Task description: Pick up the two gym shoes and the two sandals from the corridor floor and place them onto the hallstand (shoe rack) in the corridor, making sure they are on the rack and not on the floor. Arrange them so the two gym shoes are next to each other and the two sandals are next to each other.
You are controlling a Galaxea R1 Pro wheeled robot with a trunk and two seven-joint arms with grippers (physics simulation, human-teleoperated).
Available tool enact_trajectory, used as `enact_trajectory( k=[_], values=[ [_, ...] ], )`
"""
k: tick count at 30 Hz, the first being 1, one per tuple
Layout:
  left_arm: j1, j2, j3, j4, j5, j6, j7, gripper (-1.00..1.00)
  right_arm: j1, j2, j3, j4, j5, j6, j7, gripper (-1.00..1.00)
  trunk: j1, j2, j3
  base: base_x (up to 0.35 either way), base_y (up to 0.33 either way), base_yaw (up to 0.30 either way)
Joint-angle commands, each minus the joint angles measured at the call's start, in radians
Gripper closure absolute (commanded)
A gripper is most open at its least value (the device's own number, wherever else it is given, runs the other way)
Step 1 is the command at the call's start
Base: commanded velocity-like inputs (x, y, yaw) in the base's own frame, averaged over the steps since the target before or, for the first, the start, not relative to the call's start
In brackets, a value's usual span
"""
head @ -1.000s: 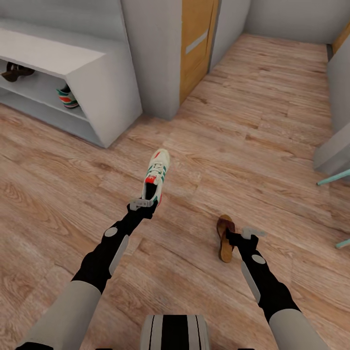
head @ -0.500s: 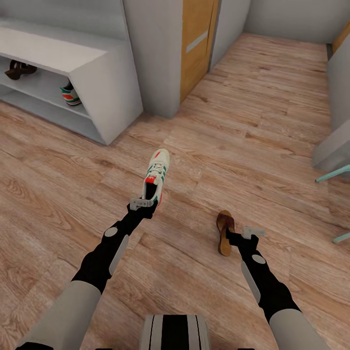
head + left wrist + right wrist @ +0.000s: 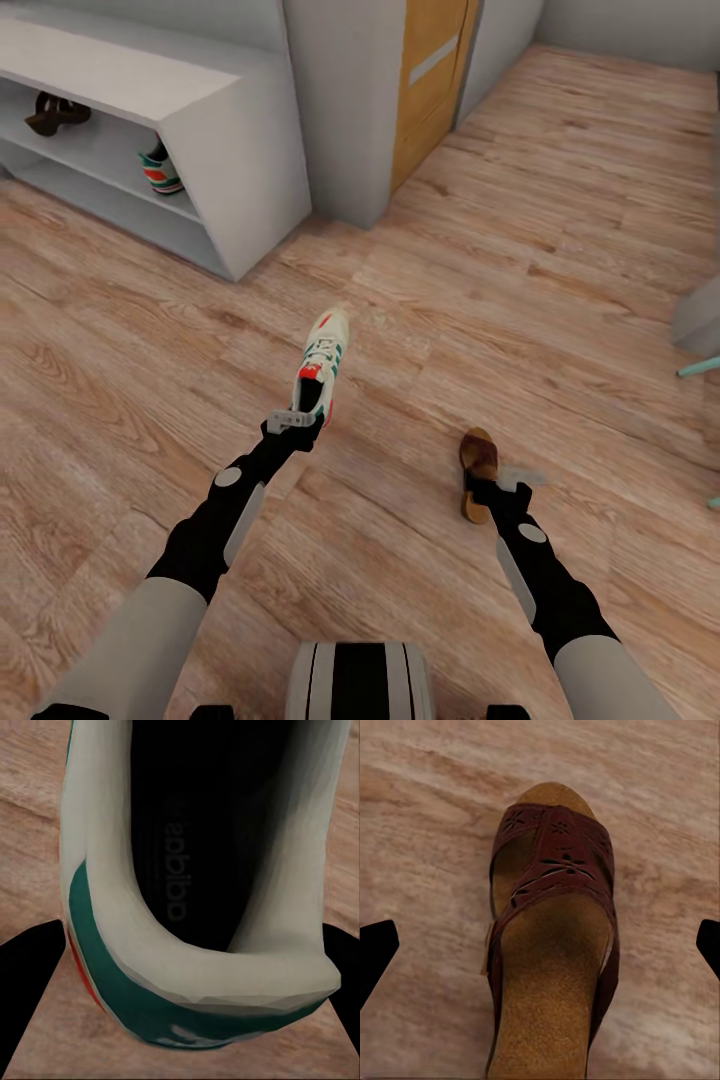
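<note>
Floor point(image 3: 560, 200) planks carry a shoe rack point(image 3: 150, 100) holding one sandal point(image 3: 55, 112) and one sneaker point(image 3: 160, 172). Left end effector point(image 3: 292, 421) grips a second sneaker point(image 3: 320, 368) by its heel; right end effector point(image 3: 505, 487) hovers empty above another sandal point(image 3: 478, 470), its fingertips spread wide.

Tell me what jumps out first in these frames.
The white gym shoe with green stripes, held out ahead at its heel by the left gripper over the wood floor. To its right, a brown sandal sits at the right gripper. On the hallstand far left, another sneaker and sandal sit shelved.
</note>
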Motion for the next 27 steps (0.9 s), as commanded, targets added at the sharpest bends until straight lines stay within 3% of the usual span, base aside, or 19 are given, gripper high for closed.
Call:
enact_trajectory(
  k=[1,8,16,27],
  values=[
    [-0.001,0.0,0.0,0.0,0.011,0.003,-0.002,1.0,0.0,-0.001,0.002,-0.002,-0.01,0.004,-0.004,-1.0,0.0,-0.001,-0.006,0.0,0.0,0.191],
    [0.0,-0.001,0.0,0.0,0.011,0.005,-0.002,1.0,0.0,-0.001,0.002,-0.002,-0.011,0.004,-0.004,-1.0,0.003,-0.002,-0.042,0.0,0.0,0.124],
    [0.001,-0.001,0.0,0.0,0.011,0.005,-0.002,1.0,0.0,-0.001,0.002,-0.002,-0.013,0.004,-0.004,-1.0,0.007,-0.004,-0.086,0.0,0.0,-0.056],
    [0.001,0.0,0.0,0.0,0.011,0.005,-0.002,1.0,0.0,-0.001,0.002,-0.002,-0.015,0.004,-0.004,-1.0,0.007,-0.004,-0.092,0.0,0.0,-0.057]
  ],
)
